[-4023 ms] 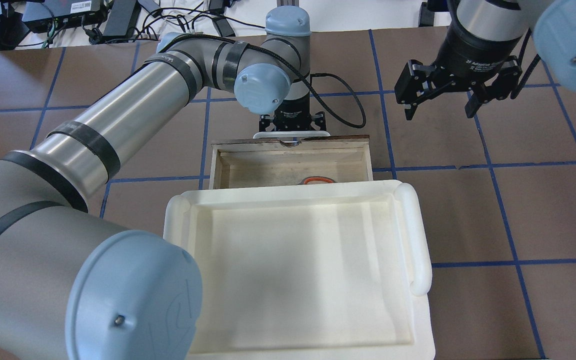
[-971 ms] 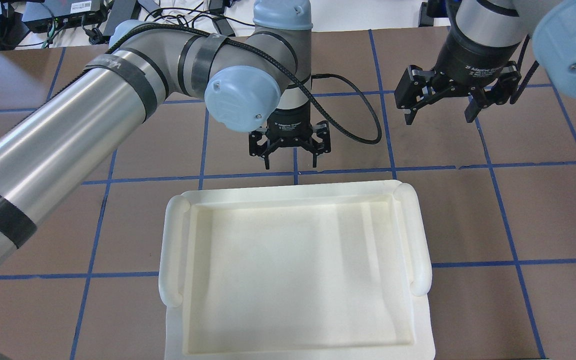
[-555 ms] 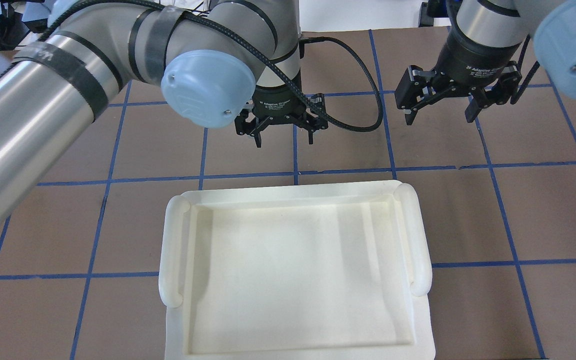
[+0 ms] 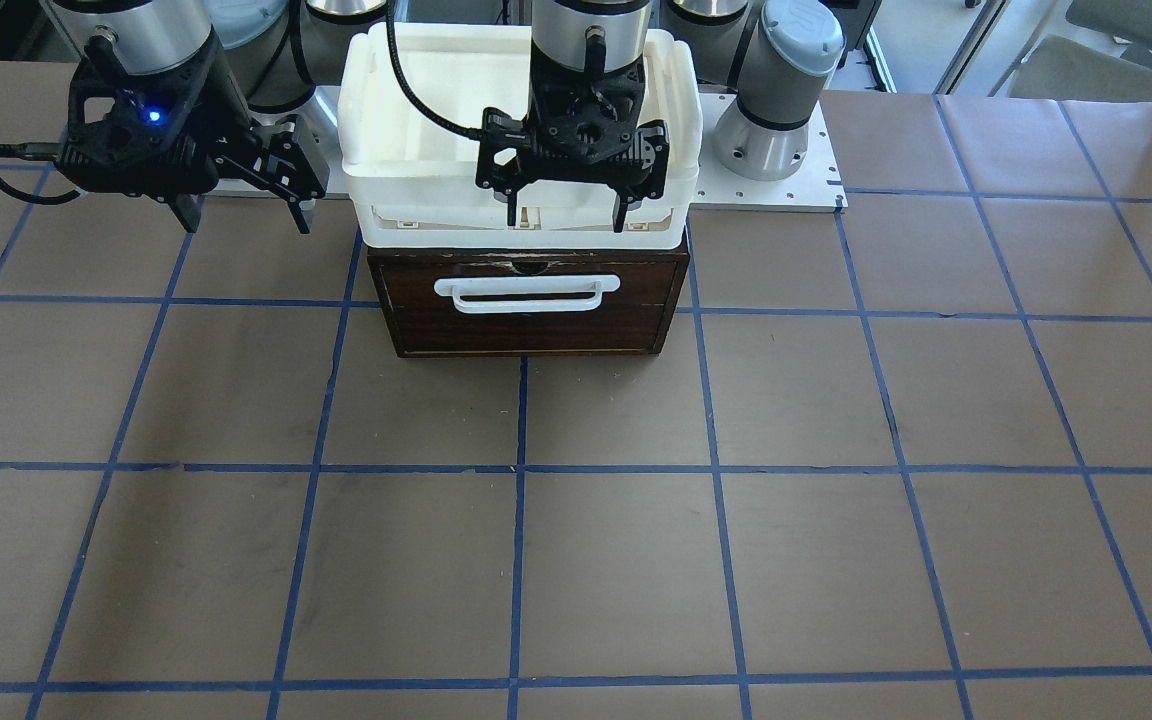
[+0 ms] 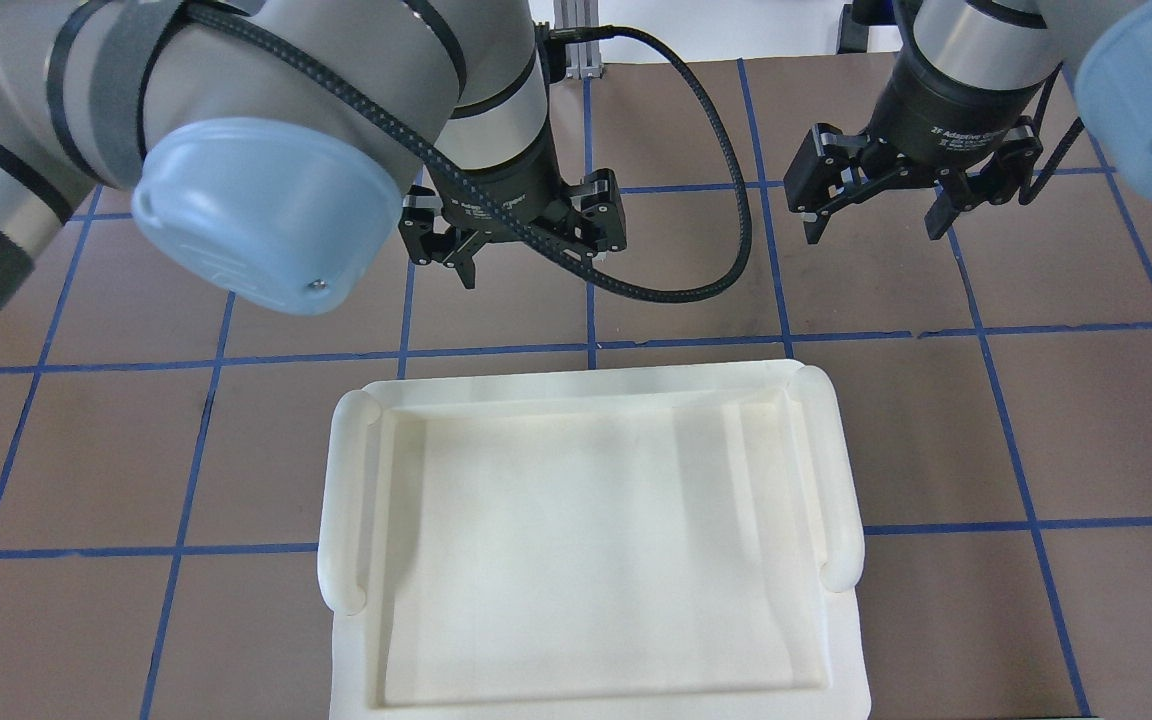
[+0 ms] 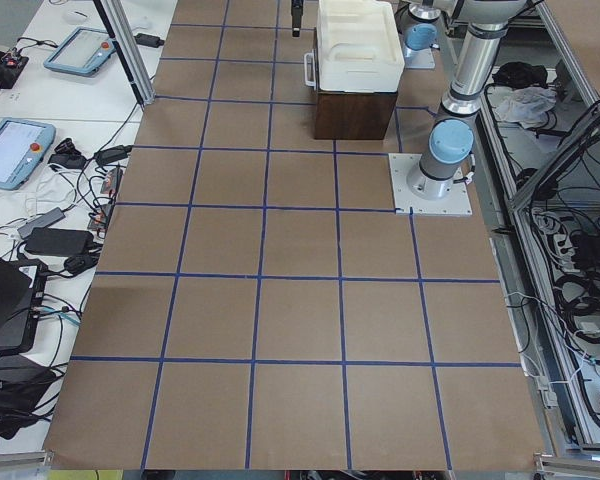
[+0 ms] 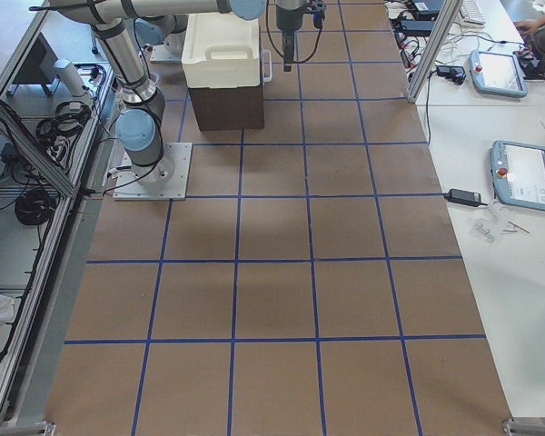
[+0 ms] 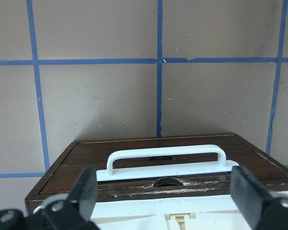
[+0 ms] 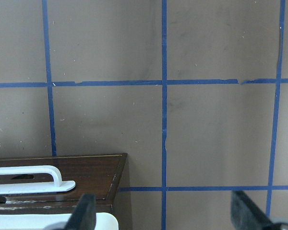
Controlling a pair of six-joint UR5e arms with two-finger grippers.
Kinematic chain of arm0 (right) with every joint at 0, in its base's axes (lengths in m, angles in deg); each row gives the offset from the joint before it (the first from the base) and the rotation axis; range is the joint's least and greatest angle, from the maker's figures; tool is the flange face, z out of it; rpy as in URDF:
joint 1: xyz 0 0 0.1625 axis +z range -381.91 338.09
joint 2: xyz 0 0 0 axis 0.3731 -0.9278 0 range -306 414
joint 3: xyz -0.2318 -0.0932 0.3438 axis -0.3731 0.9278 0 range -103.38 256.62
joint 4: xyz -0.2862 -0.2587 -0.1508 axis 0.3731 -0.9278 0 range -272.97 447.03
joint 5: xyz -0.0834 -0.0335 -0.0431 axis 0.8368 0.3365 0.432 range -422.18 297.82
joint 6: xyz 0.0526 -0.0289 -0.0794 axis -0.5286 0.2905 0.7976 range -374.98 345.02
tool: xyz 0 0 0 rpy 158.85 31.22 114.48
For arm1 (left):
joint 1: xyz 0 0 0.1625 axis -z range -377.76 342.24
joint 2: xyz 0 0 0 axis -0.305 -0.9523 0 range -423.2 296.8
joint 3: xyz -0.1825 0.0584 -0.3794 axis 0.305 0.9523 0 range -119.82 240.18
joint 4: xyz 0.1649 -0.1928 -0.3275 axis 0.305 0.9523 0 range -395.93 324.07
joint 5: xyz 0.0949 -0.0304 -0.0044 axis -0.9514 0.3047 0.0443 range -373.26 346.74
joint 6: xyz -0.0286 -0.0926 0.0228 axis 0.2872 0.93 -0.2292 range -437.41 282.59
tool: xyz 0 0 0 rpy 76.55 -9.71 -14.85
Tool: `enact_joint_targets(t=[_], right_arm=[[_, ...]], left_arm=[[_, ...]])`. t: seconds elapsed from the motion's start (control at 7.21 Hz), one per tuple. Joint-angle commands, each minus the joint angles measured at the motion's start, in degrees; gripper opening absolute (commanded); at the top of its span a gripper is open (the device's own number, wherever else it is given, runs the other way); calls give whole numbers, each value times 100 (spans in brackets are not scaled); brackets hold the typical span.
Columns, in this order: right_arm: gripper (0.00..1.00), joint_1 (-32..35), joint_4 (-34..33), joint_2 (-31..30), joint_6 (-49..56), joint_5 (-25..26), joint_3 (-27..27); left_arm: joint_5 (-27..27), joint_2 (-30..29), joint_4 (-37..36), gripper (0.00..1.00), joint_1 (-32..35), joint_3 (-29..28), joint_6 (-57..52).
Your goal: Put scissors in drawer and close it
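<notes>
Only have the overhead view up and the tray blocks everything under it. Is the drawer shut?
Observer: Yes. In the front-facing view the drawer is pushed in, and only its dark front shows below the tray.
Operator: Any scissors left out?
Observer: No scissors in any view. The drawer's inside is hidden.
Operator: Left gripper on the handle?
Observer: No. The left wrist view shows the white handle free, with the left gripper open above it.

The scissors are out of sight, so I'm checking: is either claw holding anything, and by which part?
Nothing is held. The left claw and the right claw are both open and empty; the drawer is shut.
</notes>
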Motion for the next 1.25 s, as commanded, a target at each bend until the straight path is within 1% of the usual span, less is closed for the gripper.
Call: enact_joint_targets(t=[0.0, 0.14, 0.28, 0.42, 0.55, 0.69, 0.83, 0.97, 1.11], right_arm=[[100, 22, 17, -339, 268, -28, -8], [100, 23, 52, -324, 279, 7, -26], [100, 5, 52, -350, 279, -10, -26], [100, 5, 69, -324, 323, 24, -52], [100, 14, 61, -306, 297, -2, -105], [100, -4, 52, -297, 306, 24, -140], [100, -4, 52, -306, 306, 33, -140], [100, 5, 52, -306, 306, 33, -149], [100, -4, 52, -315, 314, 103, -149]], left_arm=[[-17, 465, 7, 100, -658, 117, -412], [-8, 632, 146, 100, -985, 134, -990], [1, 756, 217, 100, -1362, 160, -1822], [36, 870, 235, 100, -1705, 169, -2022], [10, 967, 296, 100, -1848, 169, -2198], [-8, 994, 341, 100, -1910, 195, -2609], [9, 986, 332, 100, -2146, 231, -2804], [79, 838, 297, 100, -2470, 300, -3076], [97, 767, 280, 100, -2578, 397, -3087]])
